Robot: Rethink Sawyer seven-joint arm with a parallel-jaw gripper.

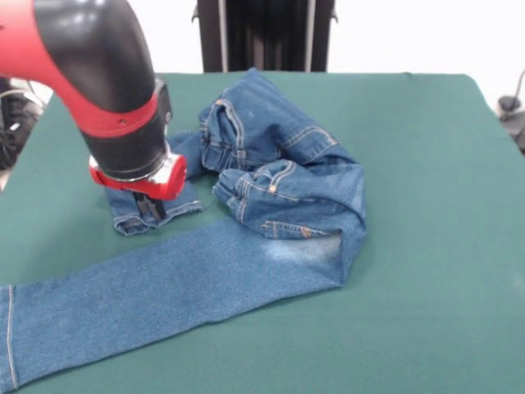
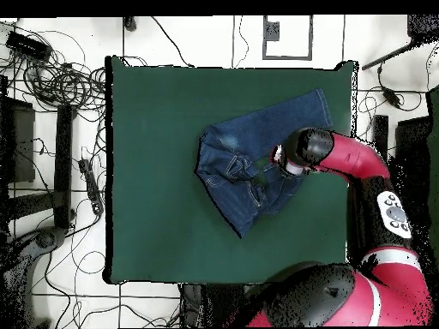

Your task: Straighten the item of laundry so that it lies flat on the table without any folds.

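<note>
Front view, nearest first: one leg of the jeans lies stretched and fairly flat toward seven o'clock, its pale-stitched hem at the picture's lower left edge. Beyond it, about the centre of the table, the seat and waistband sit in a bunched heap, orange-stitched pockets tilted and overlapping, with a sharp fold at the heap's four o'clock corner. At the heap's nine o'clock, the second leg is doubled back short, and the gripper stands down on or at its hem; the fingers show below the wrist, closed, but whether they are pinching denim cannot be told. The overhead view confirms the garment mid-table with the arm entering from three o'clock, the tool covered there. Risks, as judged: if only the top layer of the doubled leg is caught, a pull would slide that layer and leave the fold beneath; a pull toward the heap would deepen the bunching; a long drag toward nine o'clock could carry the hem over the table edge, which is near on that side; a weak pinch may slip off the thick hem.
</note>
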